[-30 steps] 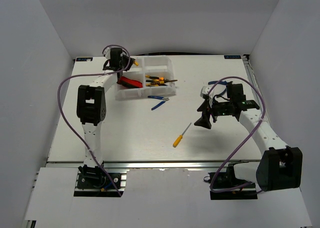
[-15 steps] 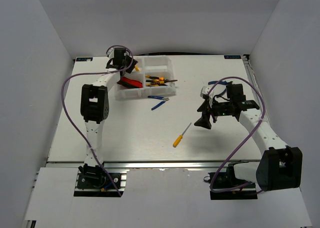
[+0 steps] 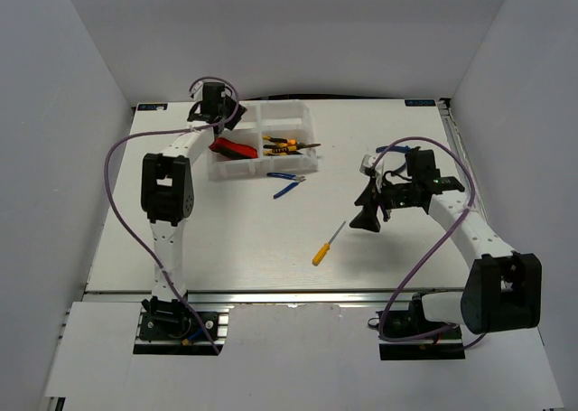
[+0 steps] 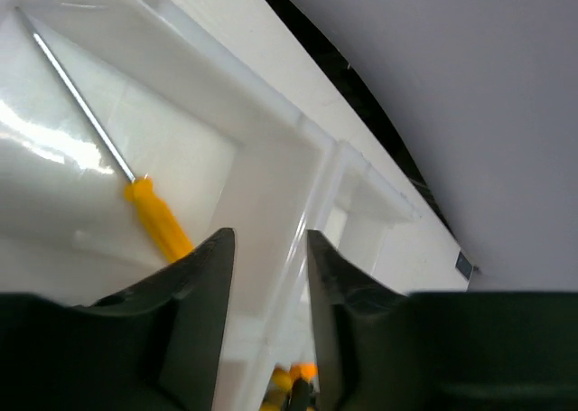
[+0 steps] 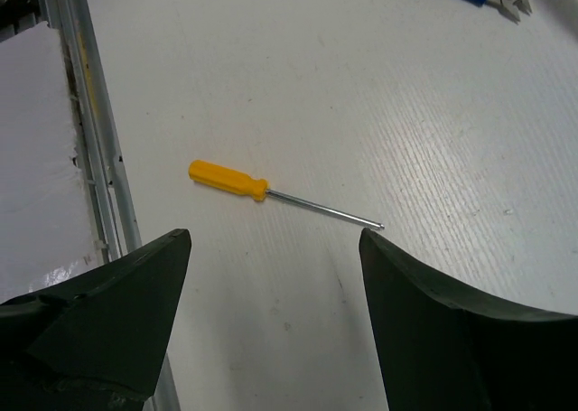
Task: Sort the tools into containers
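Left hand (image 4: 268,239), slightly parted and empty, hovers over the white translucent plastic organiser tray (image 3: 293,165); right hand (image 5: 275,238), spread wide, hangs above a thin yellow-handled screwdriver (image 5: 226,178).

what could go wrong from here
1. The screwdriver on the table is thin and lies flat. The open right fingers above it may scrape the table or roll it away.
2. The left fingers are well above a wall of the tray. Lowering them could snag and shift it.
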You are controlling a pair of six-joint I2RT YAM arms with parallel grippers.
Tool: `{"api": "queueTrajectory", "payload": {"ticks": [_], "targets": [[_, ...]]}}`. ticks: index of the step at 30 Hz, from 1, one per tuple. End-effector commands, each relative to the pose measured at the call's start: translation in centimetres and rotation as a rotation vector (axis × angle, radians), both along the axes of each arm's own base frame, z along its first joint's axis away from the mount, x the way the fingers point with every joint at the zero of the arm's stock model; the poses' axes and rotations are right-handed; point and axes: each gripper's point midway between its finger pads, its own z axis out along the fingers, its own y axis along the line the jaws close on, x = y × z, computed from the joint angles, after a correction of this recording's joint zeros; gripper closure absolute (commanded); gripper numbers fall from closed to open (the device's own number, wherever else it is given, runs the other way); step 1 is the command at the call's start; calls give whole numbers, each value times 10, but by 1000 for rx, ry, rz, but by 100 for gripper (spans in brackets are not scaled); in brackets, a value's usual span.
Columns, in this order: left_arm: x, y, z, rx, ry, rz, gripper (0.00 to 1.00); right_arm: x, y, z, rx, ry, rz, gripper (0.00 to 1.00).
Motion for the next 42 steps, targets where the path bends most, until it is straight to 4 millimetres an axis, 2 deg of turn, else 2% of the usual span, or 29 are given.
{"api": "queueTrajectory", "payload": {"ticks": [1,2,3,4,5,6,7,8,9,11,12,13,14,15,16,17,18,19,21,22,23,24,25,29,36,42], "targets": [[-27,9,109,63,-172,-29,56,7,7,10,12,66,-47,18],[-41,16,138,97,-221,-31,58,7,9,9,9,83,-50,19],[-55,21,123,127,-187,-39,61,9,10,4,-14,101,-61,20],[-66,25,126,150,-187,-41,65,4,18,0,-29,135,-59,20],[-90,35,130,193,-193,-47,72,1,21,-5,-45,154,-51,20],[-102,41,132,215,-197,-46,76,3,22,-12,-88,141,-65,20],[-115,46,135,230,-208,-44,80,-4,32,-18,-119,176,-74,20],[-137,52,161,250,-267,-47,80,-7,36,-24,-148,175,-59,20],[-157,55,133,264,-218,-68,80,-11,38,-28,-176,163,-40,19],[-183,60,132,287,-233,-90,72,-26,47,-32,-206,77,103,12],[-208,62,130,289,-239,-106,63,-34,51,-29,-188,43,186,11],[-223,65,123,296,-217,-111,54,-48,48,-30,-194,43,260,11],[-235,66,120,294,-214,-117,40,-49,47,-30,-189,-91,387,11],[-252,66,131,286,-254,-122,37,-54,46,-30,-175,-150,464,11],[-268,65,107,273,-206,-144,33,-66,39,-36,-186,-173,539,11],[-278,64,103,262,-207,-147,31,-64,38,-39,-182,-343,668,11],[-288,61,99,238,-211,-165,28,-64,31,-47,-216,-393,718,11],[-306,59,89,216,-216,-178,27,-66,28,-53,-227,-424,761,11],[-322,54,83,155,-234,-185,25,-61,27,-63,-248,-477,830,11],[-332,53,94,132,-293,-183,25,-60,27,-65,-249,-478,847,11],[-342,49,77,95,-269,-191,25,-54,29,-68,-250,-467,854,11],[-351,45,86,68,-320,-208,25,-51,30,-70,-256,-468,862,11],[-352,46,76,69,-299,-209,24,-47,31,-72,-262,-473,870,12],[-370,40,70,22,-329,-235,24,-29,36,-85,-293,-461,900,17],[-373,36,63,1,-308,-254,24,-5,43,-103,-374,-422,912,24],[-369,29,59,-23,-293,-284,25,-12,43,-117,-423,-375,952,31]]}}
